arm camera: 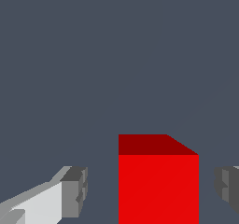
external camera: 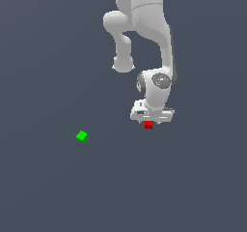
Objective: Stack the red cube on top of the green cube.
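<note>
Exterior view, scanning left to right: the green cube is sitting alone on the grey worktop toward the exterior view's left, turned slightly off-square, with nothing touching it. Well apart from it, toward the exterior view's right, the white Panda arm is reaching down, and the claw is hanging directly over the red cube, which is peeking out just beneath the hand. Wrist view: one grey pad is standing clear of the red cube on one side, and the other pad is standing clear on the opposite side; dark floor is showing in both gaps, so the claw is spread apart and straddling the cube without contact. The cube is sitting nearer one pad than the other, so the alignment is looking slightly off-centre. Judgement: the arm is lining up a top-down pinch so the pads can close on two opposite flat faces. The grasp is not yet made; lift, carry across to the green cube and placement are all remaining.
</note>
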`<state>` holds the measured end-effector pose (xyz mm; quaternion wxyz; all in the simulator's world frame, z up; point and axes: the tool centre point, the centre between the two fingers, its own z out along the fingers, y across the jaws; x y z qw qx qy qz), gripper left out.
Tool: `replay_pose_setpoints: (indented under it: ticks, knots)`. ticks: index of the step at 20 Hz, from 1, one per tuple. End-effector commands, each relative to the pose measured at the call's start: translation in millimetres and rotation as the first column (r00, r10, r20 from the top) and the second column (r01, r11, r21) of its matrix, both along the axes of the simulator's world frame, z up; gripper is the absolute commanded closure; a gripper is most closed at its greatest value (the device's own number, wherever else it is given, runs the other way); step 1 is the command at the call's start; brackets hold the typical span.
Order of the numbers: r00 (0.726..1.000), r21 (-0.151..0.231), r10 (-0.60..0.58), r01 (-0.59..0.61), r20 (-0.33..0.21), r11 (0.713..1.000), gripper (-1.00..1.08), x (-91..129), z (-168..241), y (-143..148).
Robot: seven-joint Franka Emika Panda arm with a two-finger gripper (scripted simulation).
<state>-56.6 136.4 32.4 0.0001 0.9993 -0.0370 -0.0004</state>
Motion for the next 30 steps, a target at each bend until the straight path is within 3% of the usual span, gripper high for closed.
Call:
replay_pose_setpoints:
  ticks: [1, 5, 6, 20, 30]
  knots:
    - [1.000, 0.000, 0.000, 0.000, 0.001, 1.000, -0.92, 0, -8, 0]
    - [1.000, 0.000, 0.000, 0.000, 0.001, 1.000, -0.92, 1, -12, 0]
    - [1.000, 0.000, 0.000, 0.000, 0.001, 1.000, 1.08, 1, -12, 0]
    - [1.000, 0.000, 0.000, 0.000, 0.001, 1.000, 1.08, 1, -8, 0]
    - [1.000, 0.000, 0.000, 0.000, 0.001, 1.000, 1.08, 0, 43, 0]
